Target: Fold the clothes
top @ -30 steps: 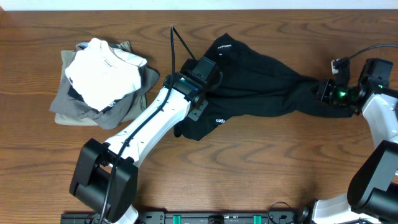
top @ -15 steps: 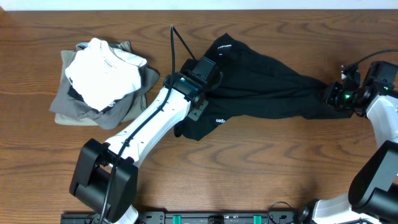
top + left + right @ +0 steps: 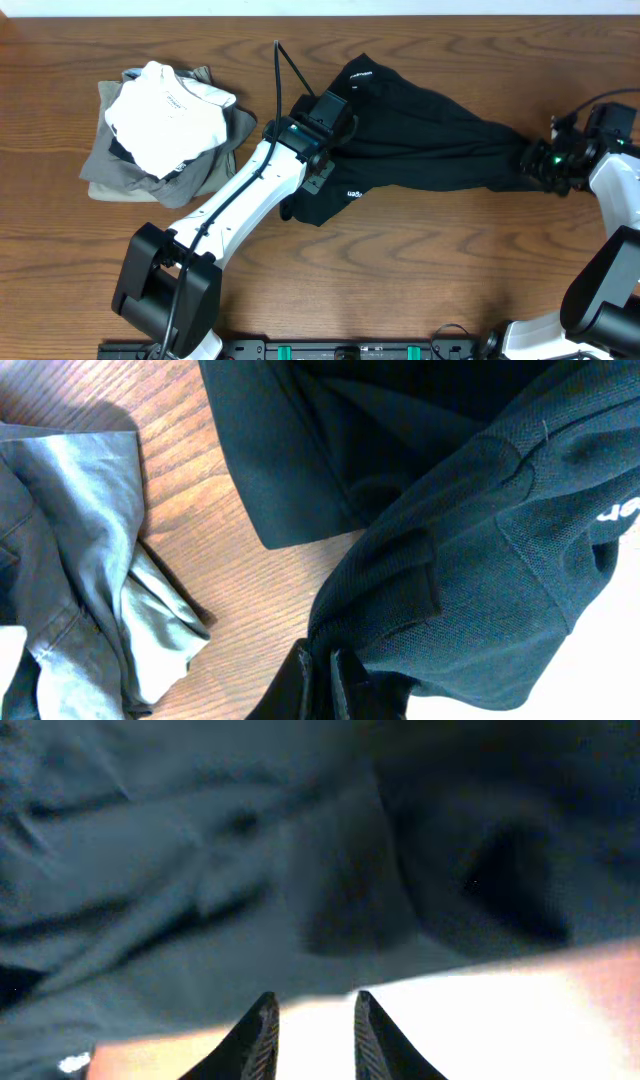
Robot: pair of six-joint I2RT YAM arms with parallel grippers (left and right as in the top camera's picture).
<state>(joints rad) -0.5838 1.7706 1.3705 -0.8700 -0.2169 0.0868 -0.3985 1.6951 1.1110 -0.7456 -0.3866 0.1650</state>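
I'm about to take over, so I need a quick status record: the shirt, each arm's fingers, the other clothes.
shirt: black shirt, unfolded, bunched and stretched across the table
left fingers: shut, pinching the shirt's left part
right fingers: apart, nothing between them, at the shirt's right end
other clothes: white garment on top of grey garments, apart from the shirt
fold: not yet begun

The black polo shirt [image 3: 420, 130] lies unfolded and rumpled on the wooden table [image 3: 400, 280], drawn out sideways. Its left end is broad and bunched, and it tapers to a narrow gathered strip at the right. Small white lettering [image 3: 354, 194] shows near its lower left edge.
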